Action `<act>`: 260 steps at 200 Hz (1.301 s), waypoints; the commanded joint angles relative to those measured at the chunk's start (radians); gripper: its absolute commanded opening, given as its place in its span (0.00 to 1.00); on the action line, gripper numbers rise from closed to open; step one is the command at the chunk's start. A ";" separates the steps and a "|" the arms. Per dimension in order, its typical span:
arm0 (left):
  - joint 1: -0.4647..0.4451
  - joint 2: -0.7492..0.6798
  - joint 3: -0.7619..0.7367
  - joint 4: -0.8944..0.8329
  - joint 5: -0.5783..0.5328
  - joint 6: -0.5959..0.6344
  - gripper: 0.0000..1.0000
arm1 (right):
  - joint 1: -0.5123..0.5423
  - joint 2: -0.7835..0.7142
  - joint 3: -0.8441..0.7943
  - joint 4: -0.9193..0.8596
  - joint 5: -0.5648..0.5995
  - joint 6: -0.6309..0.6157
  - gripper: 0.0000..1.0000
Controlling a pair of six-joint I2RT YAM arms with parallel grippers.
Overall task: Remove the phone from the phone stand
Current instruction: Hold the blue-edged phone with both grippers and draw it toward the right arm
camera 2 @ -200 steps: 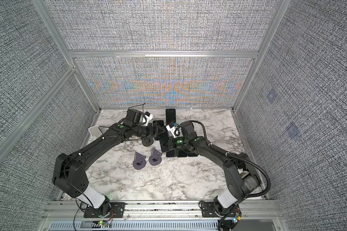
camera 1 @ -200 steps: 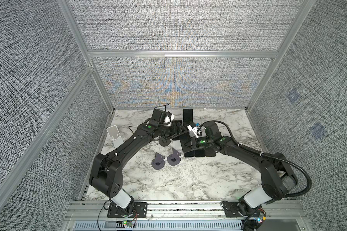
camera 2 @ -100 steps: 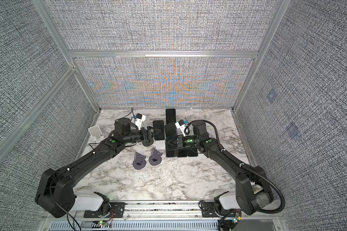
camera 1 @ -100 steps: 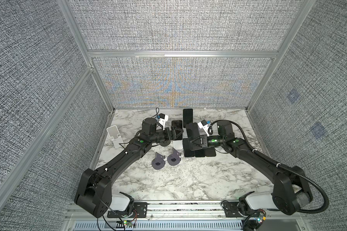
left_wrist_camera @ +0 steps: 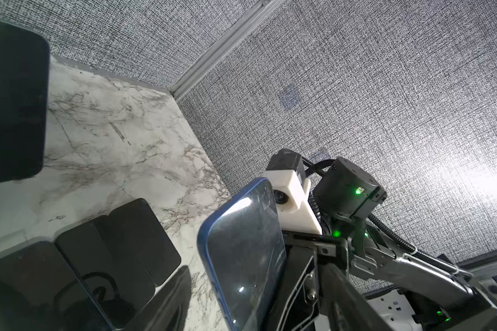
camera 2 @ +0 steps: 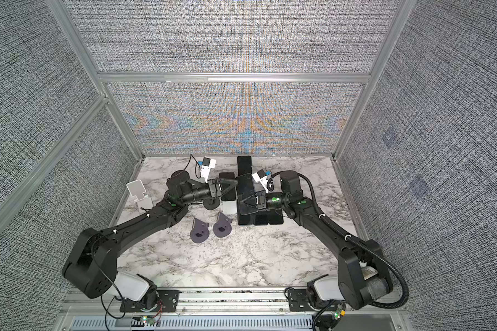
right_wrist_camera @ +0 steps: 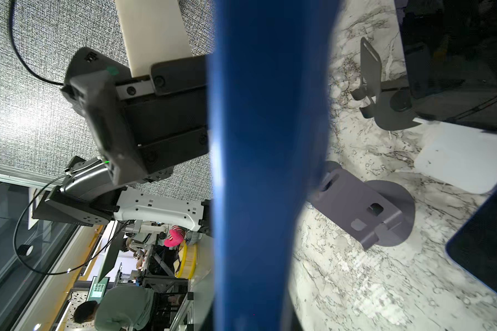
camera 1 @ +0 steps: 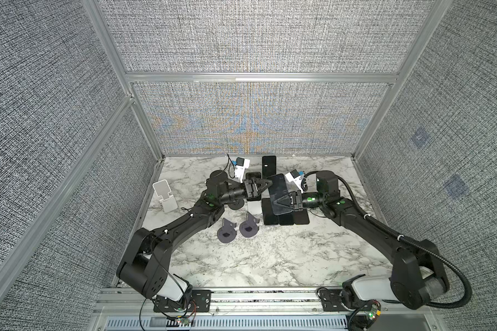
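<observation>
The right gripper is clamped on the blue phone, held in the air apart from the two purple stands. The jaws of the left gripper stand apart around the phone's end.

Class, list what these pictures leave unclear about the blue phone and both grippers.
- Right wrist view: the blue phone is a close blur that hides the fingers of the right gripper.
- Both top views: too small to tell whether the left gripper touches the phone.
- Left wrist view: the phone's end runs off frame.
</observation>
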 commanded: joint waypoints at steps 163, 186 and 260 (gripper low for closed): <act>-0.042 0.053 -0.017 0.207 -0.048 -0.050 0.09 | 0.031 0.127 0.033 0.305 -0.094 0.152 0.13; -0.043 0.046 -0.018 0.192 -0.060 -0.043 0.05 | 0.031 0.125 0.041 0.271 -0.088 0.127 0.29; -0.043 0.001 -0.018 0.082 -0.136 -0.015 0.00 | -0.002 0.066 0.121 -0.079 -0.001 -0.110 0.64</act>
